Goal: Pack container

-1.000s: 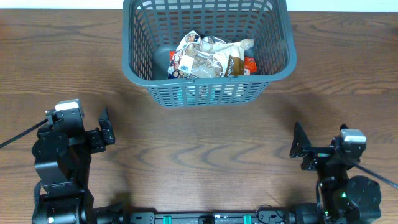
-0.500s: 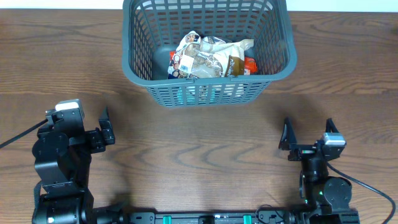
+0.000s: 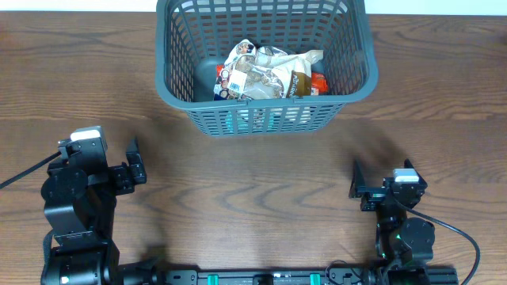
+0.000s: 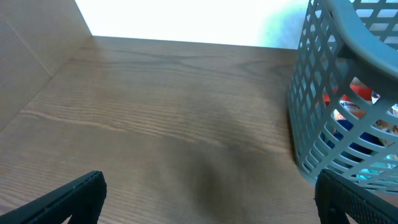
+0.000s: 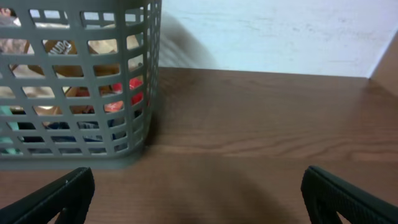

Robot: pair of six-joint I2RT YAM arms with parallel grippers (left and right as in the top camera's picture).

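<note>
**A:** Where is the large dark grey plastic container (image 3: 265, 117) with the lattice sides sitting?

**B:** It is standing upright on the brown wood-grain worktop (image 3: 253, 182). The crinkly white, brown and red snack packets (image 3: 269, 71) are lying inside it, and nothing loose is showing on the worktop outside it.

**A:** And the arms?

**B:** Both are waiting on the near side of the container, well apart from it. The left gripper (image 4: 211, 205) is hanging off its near-left corner and the right gripper (image 5: 199, 202) off its near-right corner. Each has its jaws spread wide and is holding nothing.

**A:** So what is the step calling for?

**B:** I am judging the packing to be finishing, with the arms pulling clear. Doing that well means keeping the jaws apart and staying off the container's wall so it is not getting nudged.

**A:** Anything different from a second ago?

**B:** The right arm has been swinging inward and folding back. The left arm, the container and the packets are staying put.
</note>
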